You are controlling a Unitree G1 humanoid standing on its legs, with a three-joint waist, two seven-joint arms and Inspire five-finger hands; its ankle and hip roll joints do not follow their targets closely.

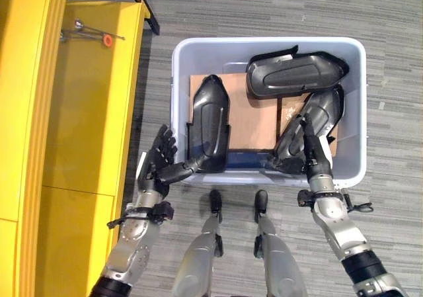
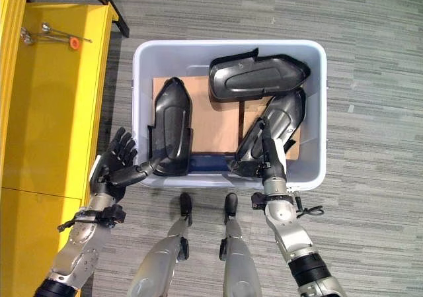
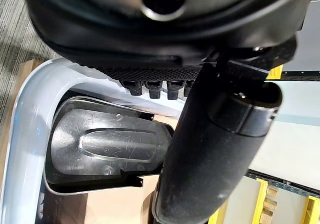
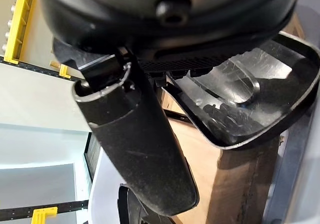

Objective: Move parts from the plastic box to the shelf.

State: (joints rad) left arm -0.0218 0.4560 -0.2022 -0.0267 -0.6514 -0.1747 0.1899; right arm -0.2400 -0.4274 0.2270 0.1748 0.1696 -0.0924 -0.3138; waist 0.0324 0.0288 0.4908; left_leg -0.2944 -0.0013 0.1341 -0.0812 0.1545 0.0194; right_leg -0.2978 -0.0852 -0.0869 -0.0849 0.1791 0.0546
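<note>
Left hand [image 1: 157,161] sits outside the near-left corner of the plastic box [image 1: 357,105], fingers spread and fairly straight, thumb reaching over the box's near wall to hover above the lower end of the left part [image 1: 210,122]. Nothing is gripped; hand is open. Its wrist view shows the thumb in front of that same dark moulded part [image 3: 107,146] lying inside the grey box wall.

Right hand [image 1: 316,158] reaches over the near-right rim of the box, fingers laid out long and straight above the right part [image 1: 317,115]. They hover above its surface and do not curl round it. The right wrist view shows the thumb straight and the glossy shell of this part [image 4: 245,92] just past the hand, sitting on cardboard.

Three black plastic parts are in the box: the left one upright along the left side, the right one tilted at the near-right, and a third, the top part [image 1: 294,73], lying across the far-right, overlapping the right part's upper end. All lie on a brown cardboard sheet [image 1: 251,112] lining the box floor.

The box stands on grey carpet floor [image 1: 264,6]. The yellow shelf [image 1: 86,112] stands just to the box's left, with a small tool with an orange tip [image 1: 99,36] lying on it.
</note>
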